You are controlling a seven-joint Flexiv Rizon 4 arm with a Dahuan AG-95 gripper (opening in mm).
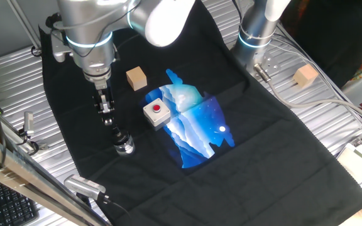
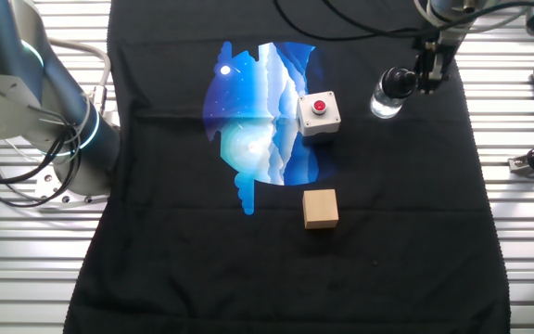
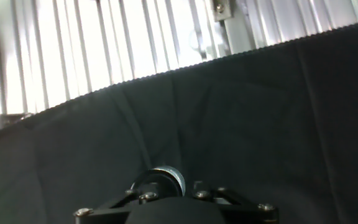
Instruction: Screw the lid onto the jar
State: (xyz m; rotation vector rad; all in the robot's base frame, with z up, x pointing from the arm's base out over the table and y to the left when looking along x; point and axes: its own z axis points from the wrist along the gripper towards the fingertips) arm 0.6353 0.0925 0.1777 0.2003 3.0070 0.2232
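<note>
One jar point(image 1: 124, 146), one lid point(image 2: 398, 81), fingers point(image 1: 105, 115) above

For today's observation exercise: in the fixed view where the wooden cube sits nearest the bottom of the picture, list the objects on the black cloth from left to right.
Blue printed picture on the cloth → wooden cube → white box with the red button → jar, with the gripper at its top.
</note>
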